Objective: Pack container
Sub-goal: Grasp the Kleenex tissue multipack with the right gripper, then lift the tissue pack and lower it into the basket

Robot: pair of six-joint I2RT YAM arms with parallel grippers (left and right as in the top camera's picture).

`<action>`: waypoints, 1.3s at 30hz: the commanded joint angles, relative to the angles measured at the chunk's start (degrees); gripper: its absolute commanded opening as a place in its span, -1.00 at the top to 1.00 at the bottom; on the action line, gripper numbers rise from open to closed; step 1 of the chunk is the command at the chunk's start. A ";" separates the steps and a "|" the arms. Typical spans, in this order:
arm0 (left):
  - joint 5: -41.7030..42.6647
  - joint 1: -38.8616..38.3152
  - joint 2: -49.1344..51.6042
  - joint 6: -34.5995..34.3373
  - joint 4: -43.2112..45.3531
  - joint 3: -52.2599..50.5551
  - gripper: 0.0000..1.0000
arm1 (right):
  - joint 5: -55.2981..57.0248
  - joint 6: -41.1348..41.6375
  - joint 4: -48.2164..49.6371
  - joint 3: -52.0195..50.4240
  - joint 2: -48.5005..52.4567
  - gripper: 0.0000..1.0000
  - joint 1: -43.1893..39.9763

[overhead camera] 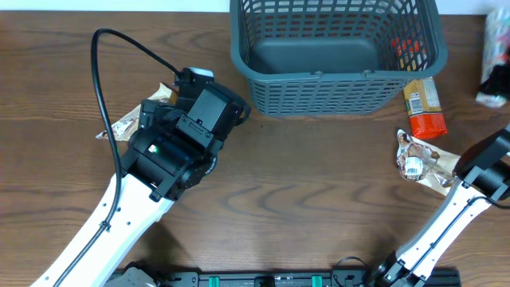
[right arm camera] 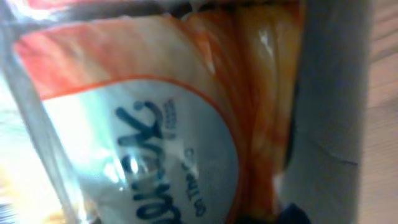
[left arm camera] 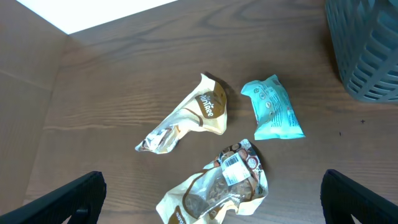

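Observation:
The container (overhead camera: pixel 335 80), a dark blue-grey slotted basket, stands at the back middle; a red-orange packet (overhead camera: pixel 406 49) shows through its right side. Its corner shows in the left wrist view (left arm camera: pixel 367 56). My left gripper (left arm camera: pixel 214 200) is open and hangs above a cream-and-brown packet with a clear window (left arm camera: pixel 214 190), not touching it. Beyond lie a second cream packet (left arm camera: pixel 186 118) and a teal packet (left arm camera: pixel 272 109). A blurred orange-and-white packet (right arm camera: pixel 143 124) fills the right wrist view at very close range; the right fingers cannot be made out.
An orange-and-yellow packet (overhead camera: pixel 423 106) lies against the basket's right front corner. A crumpled silver-brown packet (overhead camera: pixel 418 162) lies beside the right arm (overhead camera: pixel 478 179). My right gripper holds a packet in the air at the far right edge. The left arm's wrist (overhead camera: pixel 187 131) covers most of the left packets.

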 commanded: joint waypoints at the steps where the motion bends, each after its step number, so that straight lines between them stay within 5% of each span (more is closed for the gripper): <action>1: -0.87 0.04 0.11 0.11 -0.15 0.74 -0.97 | -1.20 4.63 -0.85 7.80 -11.69 0.98 2.16; 8: -0.90 0.04 0.11 0.11 -0.15 0.74 -0.97 | -13.97 9.60 -2.54 10.29 -28.06 0.97 9.18; 15: -0.87 0.04 0.11 0.11 -0.59 0.74 -0.97 | -3.15 17.92 -5.40 10.27 -36.89 0.97 23.17; 28: -0.87 0.04 0.11 0.11 -0.57 0.74 -0.97 | 5.66 21.42 -11.43 6.25 -27.78 0.97 38.03; 39: -0.87 0.04 0.11 0.11 -0.59 0.74 -0.97 | 10.49 21.40 -12.52 5.16 -18.97 0.97 40.00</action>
